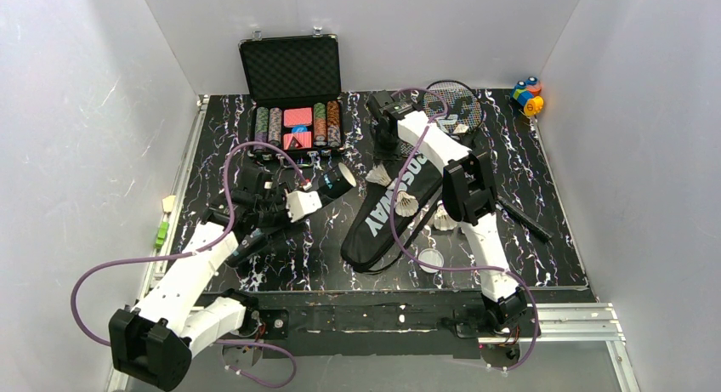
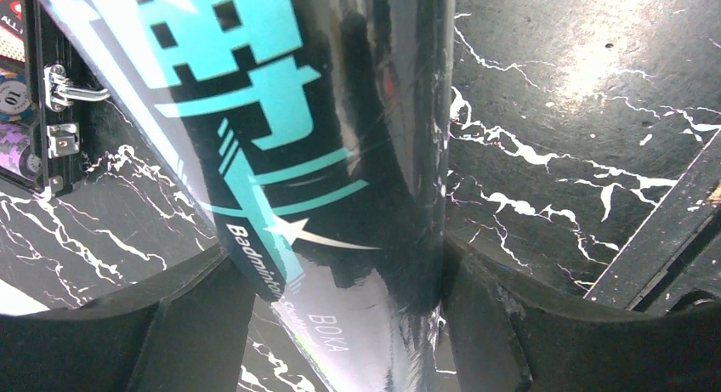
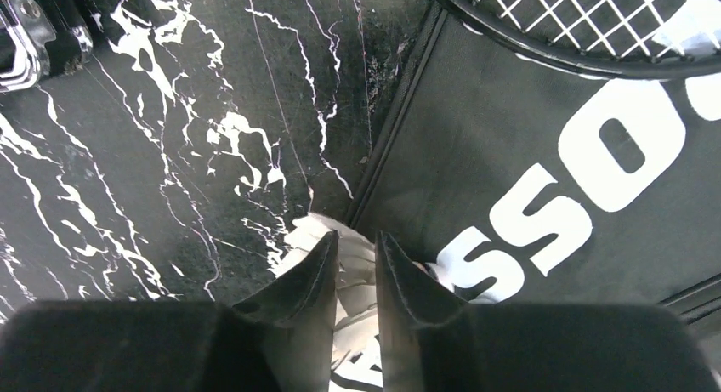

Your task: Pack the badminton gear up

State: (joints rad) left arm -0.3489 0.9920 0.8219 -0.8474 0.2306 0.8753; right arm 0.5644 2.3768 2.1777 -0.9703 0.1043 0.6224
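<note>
My left gripper (image 1: 274,210) (image 2: 340,303) is shut on the long black tube with teal print (image 1: 293,207) (image 2: 323,154), held at a slant over the table with its open end (image 1: 343,174) toward the bag. The black CROSSWAY bag (image 1: 393,212) (image 3: 553,154) lies in the middle. My right gripper (image 1: 387,147) (image 3: 355,243) hovers above a white shuttlecock (image 1: 379,176) (image 3: 353,277) at the bag's left edge. Two more shuttlecocks (image 1: 408,205) (image 1: 444,218) rest at the bag's right edge and on the table just right of it. One racket head (image 1: 456,103) (image 3: 578,35) lies at the bag's far end; a second racket's handle (image 1: 524,218) lies to the right.
An open case of poker chips (image 1: 293,99) (image 2: 51,94) stands at the back left. Colourful toy blocks (image 1: 527,95) sit in the back right corner. A round clear lid (image 1: 431,258) lies by the bag's near end. White walls surround the table.
</note>
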